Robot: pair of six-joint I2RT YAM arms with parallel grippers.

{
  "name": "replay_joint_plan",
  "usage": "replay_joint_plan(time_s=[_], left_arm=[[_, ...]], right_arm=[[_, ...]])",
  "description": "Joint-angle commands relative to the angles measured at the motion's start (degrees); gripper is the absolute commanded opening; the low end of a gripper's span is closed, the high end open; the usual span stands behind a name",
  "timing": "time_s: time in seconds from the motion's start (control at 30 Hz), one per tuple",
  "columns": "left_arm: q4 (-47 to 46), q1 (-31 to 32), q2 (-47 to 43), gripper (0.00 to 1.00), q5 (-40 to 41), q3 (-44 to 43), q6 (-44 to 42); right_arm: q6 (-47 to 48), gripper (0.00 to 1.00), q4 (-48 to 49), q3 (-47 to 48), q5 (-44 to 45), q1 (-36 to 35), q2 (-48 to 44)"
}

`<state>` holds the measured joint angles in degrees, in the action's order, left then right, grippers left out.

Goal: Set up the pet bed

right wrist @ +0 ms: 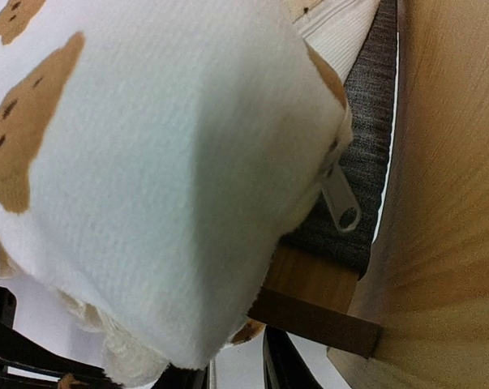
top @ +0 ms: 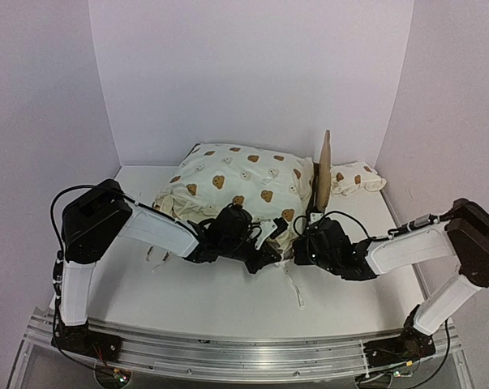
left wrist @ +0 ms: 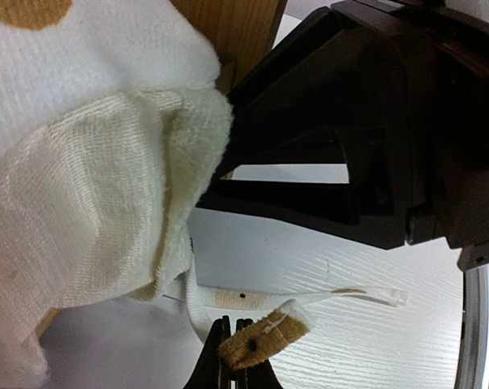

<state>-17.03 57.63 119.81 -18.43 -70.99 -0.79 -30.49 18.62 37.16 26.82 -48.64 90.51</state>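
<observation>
The pet bed [top: 324, 166] stands at the back middle of the table, its plywood headboard upright on the right. Its cream bear-print cushion [top: 236, 174] lies bunched over the frame. My left gripper [left wrist: 232, 356] is shut on a brown-printed tie strap [left wrist: 264, 339] of the cushion, low at the bed's front edge. My right gripper [right wrist: 236, 377] sits just right of it at the front corner by the headboard [right wrist: 447, 203]. Its jaws stand apart, with the cushion corner [right wrist: 163, 178] hanging just above them. A zipper pull [right wrist: 341, 203] lies on the grey base [right wrist: 366, 162].
A small matching bear-print pillow [top: 356, 177] lies behind the headboard at the back right. Loose tie straps trail on the white table at the front middle [top: 295, 288] and front left [top: 156, 258]. White walls close in the back and both sides.
</observation>
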Motion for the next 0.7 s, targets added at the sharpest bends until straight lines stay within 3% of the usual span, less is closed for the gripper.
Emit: replay_joint_plan(time_s=[0.0, 0.23, 0.3, 0.4, 0.47, 0.67], left_arm=[[-1.9, -0.4, 0.8, 0.00, 3.0, -2.8, -1.6], [-1.6, -0.6, 0.2, 0.00, 3.2, -2.0, -1.6], [-1.6, -0.6, 0.1, 0.00, 3.1, -2.0, -1.7], [-1.9, -0.8, 0.1, 0.00, 2.7, -2.1, -2.0], [-1.8, -1.0, 0.2, 0.00, 2.1, -2.4, -2.7], [1.1, -2.2, 1.4, 0.00, 1.5, -5.3, -5.5]], right_arm=[[-1.3, 0.27, 1.9, 3.3, -2.2, 0.3, 1.6], [-2.8, 0.28, 3.1, 4.3, -2.9, 0.2, 3.0], [-3.3, 0.22, 3.2, 4.6, -1.6, 0.2, 3.7], [-3.8, 0.06, 3.2, 4.1, 0.2, 0.2, 3.7], [-3.3, 0.01, 3.2, 2.9, -1.7, 0.2, 2.1], [1.9, 0.00, -0.4, -1.8, -14.1, 0.4, -7.2]])
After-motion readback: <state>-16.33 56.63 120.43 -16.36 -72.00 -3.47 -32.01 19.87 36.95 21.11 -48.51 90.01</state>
